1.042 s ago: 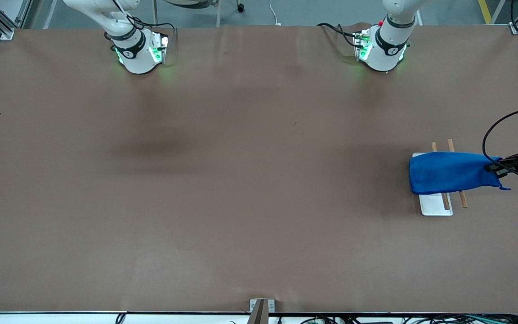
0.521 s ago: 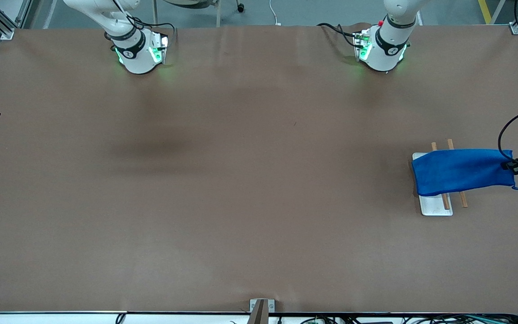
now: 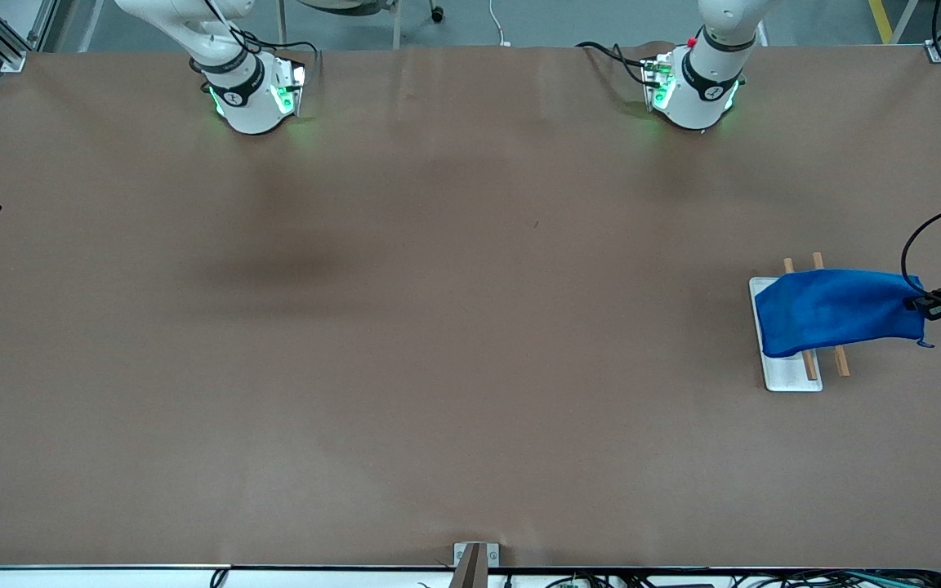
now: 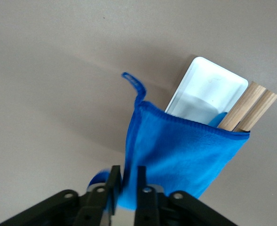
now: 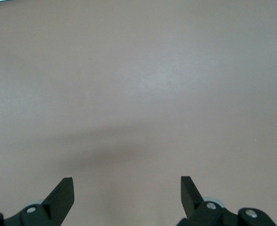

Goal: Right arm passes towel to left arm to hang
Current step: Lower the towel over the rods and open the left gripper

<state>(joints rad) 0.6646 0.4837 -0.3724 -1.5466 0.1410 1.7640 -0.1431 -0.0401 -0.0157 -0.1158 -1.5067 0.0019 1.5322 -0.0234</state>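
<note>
The hanging step looks nearly done: the blue towel (image 3: pixel 838 312) drapes over 2 wooden rods (image 3: pixel 840 359) on a white base (image 3: pixel 789 376) toward the left arm's end of the table, and the next move calls for letting go. The left gripper (image 4: pixel 125 188) points nearly straight down, fingers narrowly parted around the towel's edge. The right gripper (image 5: pixel 127 193) waits spread wide over bare table
</note>
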